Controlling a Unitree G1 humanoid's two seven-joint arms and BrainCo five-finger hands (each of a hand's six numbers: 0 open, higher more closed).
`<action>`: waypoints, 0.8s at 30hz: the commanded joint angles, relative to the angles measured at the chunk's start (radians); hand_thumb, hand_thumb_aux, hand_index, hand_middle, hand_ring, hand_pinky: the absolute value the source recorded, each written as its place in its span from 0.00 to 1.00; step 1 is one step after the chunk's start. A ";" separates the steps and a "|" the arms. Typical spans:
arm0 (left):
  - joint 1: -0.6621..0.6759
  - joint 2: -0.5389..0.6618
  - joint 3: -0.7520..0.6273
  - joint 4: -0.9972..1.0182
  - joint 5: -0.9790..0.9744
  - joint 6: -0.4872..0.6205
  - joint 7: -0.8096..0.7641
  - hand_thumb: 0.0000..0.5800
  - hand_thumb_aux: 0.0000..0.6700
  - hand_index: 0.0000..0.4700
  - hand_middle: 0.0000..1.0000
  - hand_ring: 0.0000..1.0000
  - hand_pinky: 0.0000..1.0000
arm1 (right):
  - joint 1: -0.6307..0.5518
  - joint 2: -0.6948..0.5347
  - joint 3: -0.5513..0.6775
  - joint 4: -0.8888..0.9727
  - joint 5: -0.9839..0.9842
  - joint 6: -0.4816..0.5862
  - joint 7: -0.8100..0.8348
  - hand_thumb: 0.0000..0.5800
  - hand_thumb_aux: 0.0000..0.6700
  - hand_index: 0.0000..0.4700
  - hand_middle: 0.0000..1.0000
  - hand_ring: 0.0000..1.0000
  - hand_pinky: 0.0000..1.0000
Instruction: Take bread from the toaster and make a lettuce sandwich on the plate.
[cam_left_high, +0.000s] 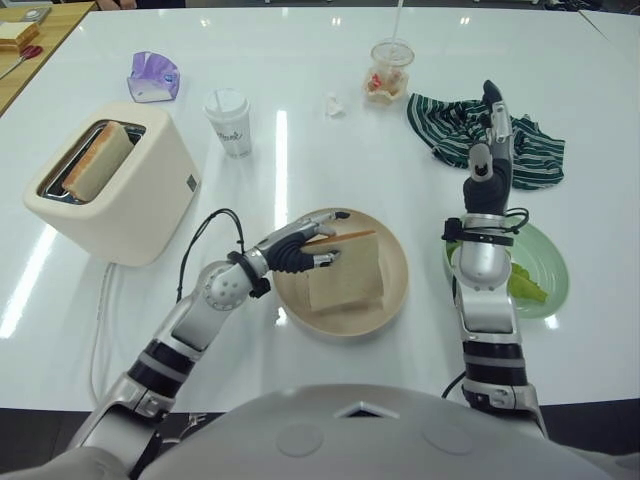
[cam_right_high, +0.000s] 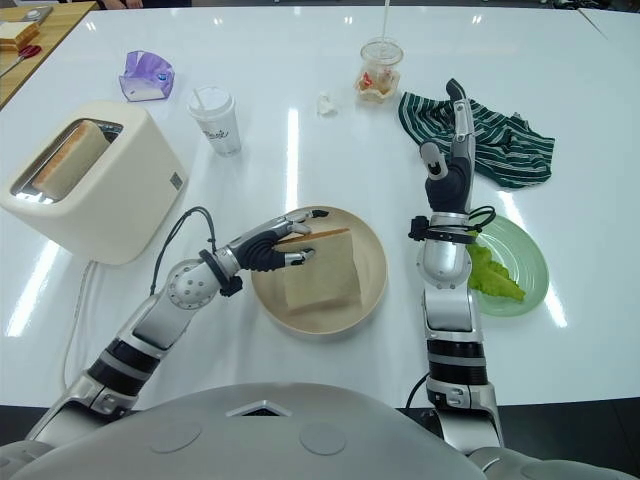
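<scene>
A cream toaster (cam_left_high: 120, 190) stands at the left with one bread slice (cam_left_high: 100, 160) still upright in its slot. Over the tan plate (cam_left_high: 393, 250) in front of me is another bread slice (cam_left_high: 348, 275), tilted up. My left hand (cam_left_high: 295, 248) holds that slice by its upper left edge, fingers well above the plate. A lettuce leaf (cam_right_high: 492, 275) lies on the green plate (cam_right_high: 530, 262) at the right. My right hand (cam_left_high: 490, 150) is raised above the green plate, fingers straight and holding nothing.
A lidded paper cup (cam_left_high: 229, 122), a purple wrapper (cam_left_high: 153, 76), a clear cup with a straw (cam_left_high: 389, 70), a crumpled white scrap (cam_left_high: 333, 104) and a striped green cloth (cam_left_high: 520, 140) lie farther back. The toaster's cable (cam_left_high: 100, 330) runs toward the table's front edge.
</scene>
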 joint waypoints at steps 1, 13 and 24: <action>-0.020 -0.032 -0.012 0.076 0.021 -0.041 0.016 0.89 0.66 0.66 0.00 0.00 0.00 | 0.010 0.008 0.010 0.012 -0.004 -0.003 0.004 0.00 0.00 0.00 0.00 0.00 0.00; -0.044 -0.049 0.022 0.069 0.165 -0.077 0.143 0.00 0.00 0.00 0.00 0.00 0.00 | 0.028 -0.032 -0.047 -0.014 0.008 -0.008 0.005 0.00 0.00 0.00 0.00 0.00 0.00; -0.046 -0.101 0.425 -0.368 -0.095 -0.089 0.329 0.00 0.00 0.00 0.00 0.00 0.00 | 0.340 -0.672 -0.316 0.272 -0.222 -0.382 0.139 0.00 0.00 0.00 0.00 0.00 0.00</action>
